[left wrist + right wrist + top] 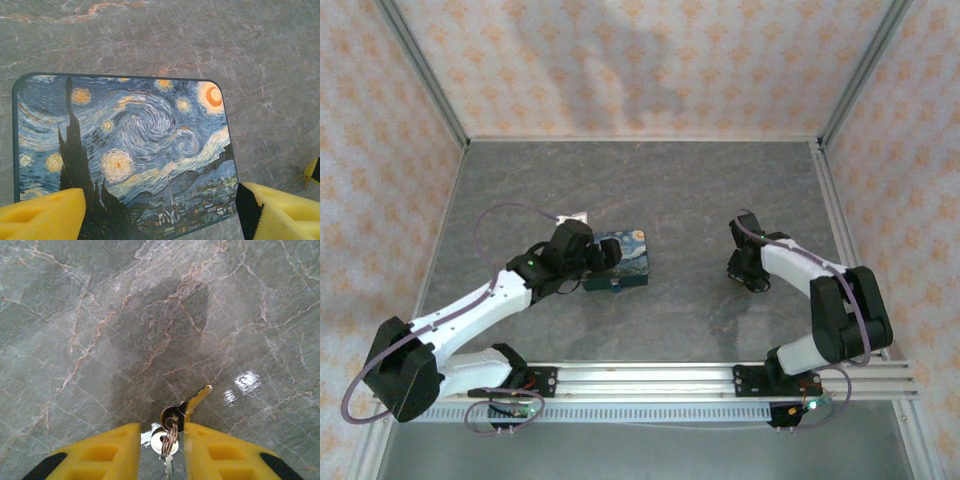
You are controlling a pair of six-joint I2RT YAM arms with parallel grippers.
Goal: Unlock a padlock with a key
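Right gripper (162, 432) is flanking a brass ringed key (197, 397), clamp uncertain; pinching the ring alone risks slippage. Left gripper (160, 202) is gaping over a painted starry-night tin (125, 140).

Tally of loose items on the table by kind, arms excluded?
Rectangular blue-and-yellow starry-night painted tin box: 1
Keys: 2, a brass key and a silver key, the silver one partly hidden
Metal split ring joining the keys: 1
Total: 4
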